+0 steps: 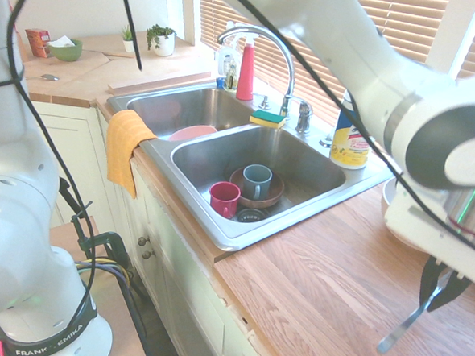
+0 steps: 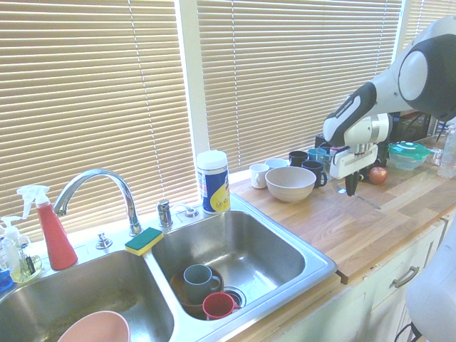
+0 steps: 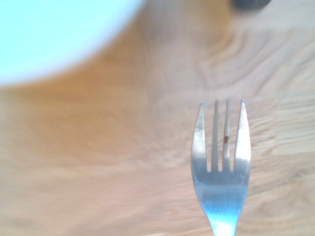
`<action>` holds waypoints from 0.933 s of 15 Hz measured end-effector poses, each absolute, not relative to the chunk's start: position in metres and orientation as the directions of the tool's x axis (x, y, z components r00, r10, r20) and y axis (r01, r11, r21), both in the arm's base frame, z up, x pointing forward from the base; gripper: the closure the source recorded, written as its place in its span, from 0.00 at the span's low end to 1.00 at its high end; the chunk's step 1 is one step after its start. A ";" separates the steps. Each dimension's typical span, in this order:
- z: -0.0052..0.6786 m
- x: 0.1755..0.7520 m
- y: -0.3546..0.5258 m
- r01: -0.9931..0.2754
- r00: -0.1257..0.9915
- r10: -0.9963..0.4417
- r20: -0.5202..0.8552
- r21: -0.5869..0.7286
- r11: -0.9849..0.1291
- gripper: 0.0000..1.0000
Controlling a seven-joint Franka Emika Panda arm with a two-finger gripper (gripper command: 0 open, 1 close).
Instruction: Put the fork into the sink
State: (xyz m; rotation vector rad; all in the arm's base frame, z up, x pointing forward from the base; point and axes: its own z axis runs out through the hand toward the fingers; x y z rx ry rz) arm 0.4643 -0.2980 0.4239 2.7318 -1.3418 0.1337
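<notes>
The slim silver metal fork (image 3: 220,194) is gripped between the closed black fingers of the white gripper (image 1: 435,305), over the wooden counter (image 1: 295,290); the double-basin stainless-steel sink (image 1: 230,240) is yet to be reached, and the release remains to be made

Silver fork (image 3: 221,191) with a brown speck on one tine; grey-silver sink (image 1: 263,159); red (image 1: 225,200) and grey-blue (image 1: 257,182) mugs. The sponge (image 1: 268,118) is yellow with a green layer, the towel (image 1: 127,149) orange, and the spray bottle (image 1: 246,72) red with a white head. The countertop (image 1: 311,287) shows light-brown wood grain in lengthwise streaks; the blinds (image 2: 299,78) are tan, striped by horizontal slats.
</notes>
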 end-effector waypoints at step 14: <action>0.346 0.521 0.115 -0.797 0.572 -0.803 0.171 -0.115 -0.592 1.00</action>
